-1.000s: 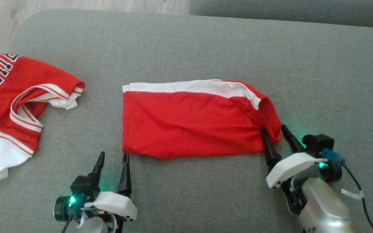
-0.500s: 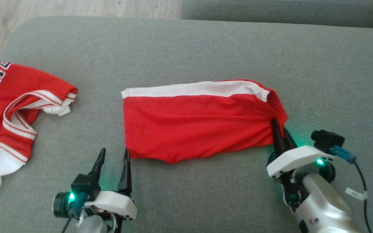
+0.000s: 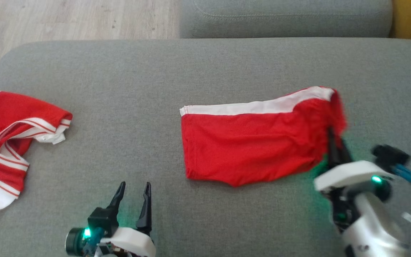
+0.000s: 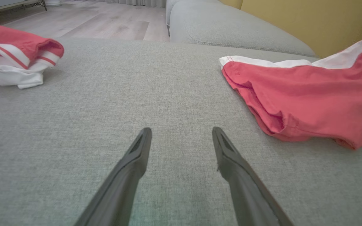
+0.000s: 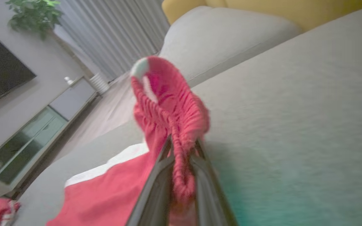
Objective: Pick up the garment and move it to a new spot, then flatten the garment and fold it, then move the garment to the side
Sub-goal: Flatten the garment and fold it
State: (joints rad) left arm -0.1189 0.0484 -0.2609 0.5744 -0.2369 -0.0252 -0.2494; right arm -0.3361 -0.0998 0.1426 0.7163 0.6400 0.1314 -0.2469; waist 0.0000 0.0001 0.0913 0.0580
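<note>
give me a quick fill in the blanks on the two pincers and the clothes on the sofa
1. The right pincer is ____ on one end of the red shorts.
2. The left pincer is ____ and holds nothing.
3. The stripe along the shorts' far edge is ____.
4. In the head view, the jersey lies on the sofa to the ____ of the shorts.

Missing words: shut; open; white; left

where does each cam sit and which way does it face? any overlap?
Head view: on the head, facing forward and down at the sofa seat; left end effector open, right end effector shut on the shorts.
Left wrist view: on the left wrist, looking along its fingers across the seat.
Right wrist view: on the right wrist, looking along its fingers at the pinched waistband.
Shared: shorts in all three.
</note>
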